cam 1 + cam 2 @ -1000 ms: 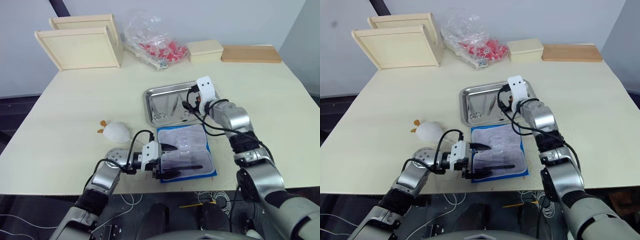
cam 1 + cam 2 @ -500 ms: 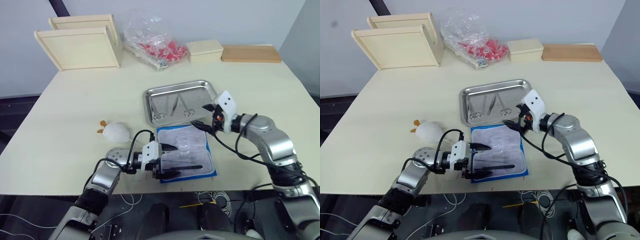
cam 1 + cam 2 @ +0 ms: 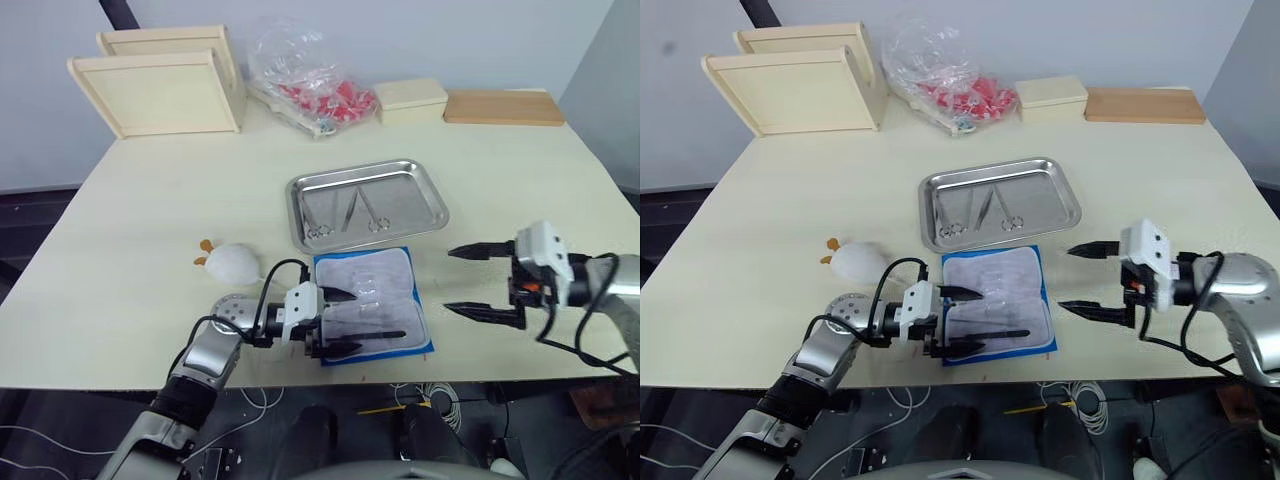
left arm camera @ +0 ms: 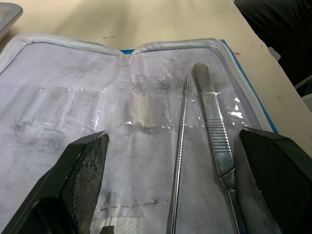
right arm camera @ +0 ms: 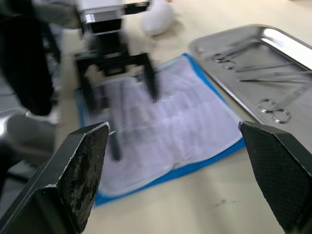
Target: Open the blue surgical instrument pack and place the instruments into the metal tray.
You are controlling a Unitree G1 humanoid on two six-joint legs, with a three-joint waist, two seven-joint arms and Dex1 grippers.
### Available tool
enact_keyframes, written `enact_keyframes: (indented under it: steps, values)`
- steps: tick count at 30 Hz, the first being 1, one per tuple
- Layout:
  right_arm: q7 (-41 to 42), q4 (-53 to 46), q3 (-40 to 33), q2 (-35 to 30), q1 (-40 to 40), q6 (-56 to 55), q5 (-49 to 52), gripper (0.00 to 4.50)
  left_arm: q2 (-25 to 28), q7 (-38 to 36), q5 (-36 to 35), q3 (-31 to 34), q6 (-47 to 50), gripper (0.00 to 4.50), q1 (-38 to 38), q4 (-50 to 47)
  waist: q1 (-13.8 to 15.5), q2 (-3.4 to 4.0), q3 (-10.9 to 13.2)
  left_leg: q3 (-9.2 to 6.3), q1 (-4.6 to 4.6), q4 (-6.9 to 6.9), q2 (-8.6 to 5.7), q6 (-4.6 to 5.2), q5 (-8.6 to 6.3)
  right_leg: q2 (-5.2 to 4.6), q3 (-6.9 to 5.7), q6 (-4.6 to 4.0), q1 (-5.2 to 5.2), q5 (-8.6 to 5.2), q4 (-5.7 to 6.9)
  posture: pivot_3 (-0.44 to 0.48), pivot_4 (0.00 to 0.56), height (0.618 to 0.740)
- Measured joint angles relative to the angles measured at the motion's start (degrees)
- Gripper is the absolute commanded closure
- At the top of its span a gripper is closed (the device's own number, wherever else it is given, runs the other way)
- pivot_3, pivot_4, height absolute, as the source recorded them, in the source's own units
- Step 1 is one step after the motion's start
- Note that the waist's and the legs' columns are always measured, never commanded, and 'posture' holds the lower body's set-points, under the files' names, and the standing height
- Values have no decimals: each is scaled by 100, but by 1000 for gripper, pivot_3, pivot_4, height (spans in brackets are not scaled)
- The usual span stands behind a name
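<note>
The blue surgical instrument pack lies open on the table, pale lining up, just in front of the metal tray. Several ring-handled instruments lie in the tray. Two slim instruments still rest on the pack's lining, near its front edge. My left gripper is open, low over the pack's front left part, its fingers straddling those tools. To the right of the pack my right gripper hangs open above bare table, holding nothing.
A white plush toy sits left of the pack. At the back stand pale wooden boxes, a clear bag of red items, a small cream box and a wooden board.
My right gripper has drawn back from over the tray, past the pack's right edge, to open table on the right. Scissors now lie in the tray's middle. The left gripper has stayed put.
</note>
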Motion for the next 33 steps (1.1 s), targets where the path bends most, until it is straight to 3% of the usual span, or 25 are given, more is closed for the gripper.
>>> enact_keyframes:
  steps: [6,14,27,33]
  values:
    - [483,125,-317,-353,16,-183,297,47,0,-29,0,-2,-30,0,-16,21,3,-4,3,-1,0,0,2,0,0,0,-1,-1,0,0,0,0,150,740]
    - [476,131,-284,-405,19,-393,241,47,1,-37,0,-1,-51,0,-13,28,3,-6,3,1,0,-2,2,-1,0,0,0,-1,0,0,0,0,150,740]
    - [-631,139,1538,196,-386,-374,-1161,47,7,-42,0,-13,-100,0,-25,42,6,-7,4,-1,0,-3,1,-1,0,1,-1,-1,-2,0,0,0,150,740]
    - [-1066,561,2002,583,-586,-530,-1821,47,19,-45,0,-9,-96,0,-31,39,-3,-9,4,1,3,-3,1,-1,0,3,0,-1,-1,0,1,0,150,740]
